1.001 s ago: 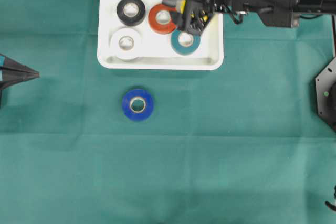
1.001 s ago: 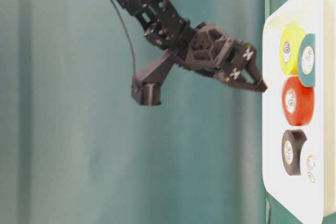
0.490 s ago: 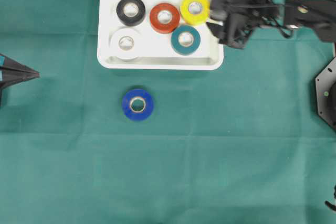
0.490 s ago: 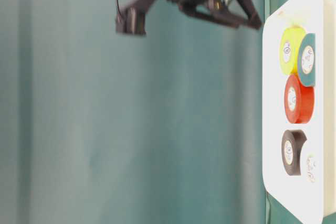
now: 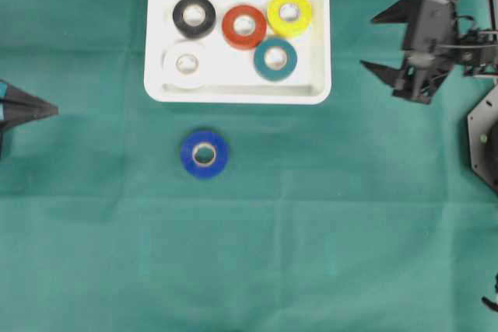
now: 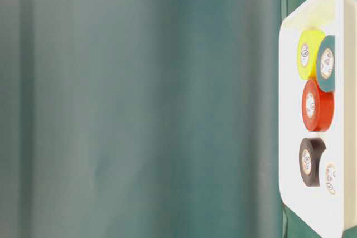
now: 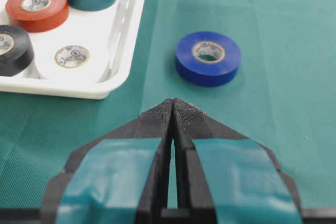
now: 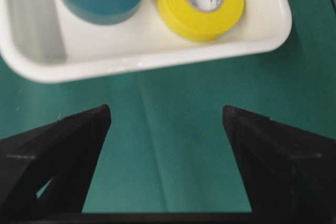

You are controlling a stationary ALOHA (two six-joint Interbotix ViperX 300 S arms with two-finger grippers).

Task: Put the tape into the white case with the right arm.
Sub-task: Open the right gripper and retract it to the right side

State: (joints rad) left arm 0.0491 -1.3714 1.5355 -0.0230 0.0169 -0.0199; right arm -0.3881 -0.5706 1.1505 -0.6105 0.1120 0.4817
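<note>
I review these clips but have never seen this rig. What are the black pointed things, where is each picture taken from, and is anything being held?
They are grippers of two robot arms. One picture looks straight down, one from table level, and one from a camera on each wrist. The right gripper stands open and empty beside the white case. The left gripper, with teal marks, is shut on nothing. In the case lie a black roll, red roll, yellow roll, teal roll and white roll. A blue roll lies on the green cloth outside it.
</note>
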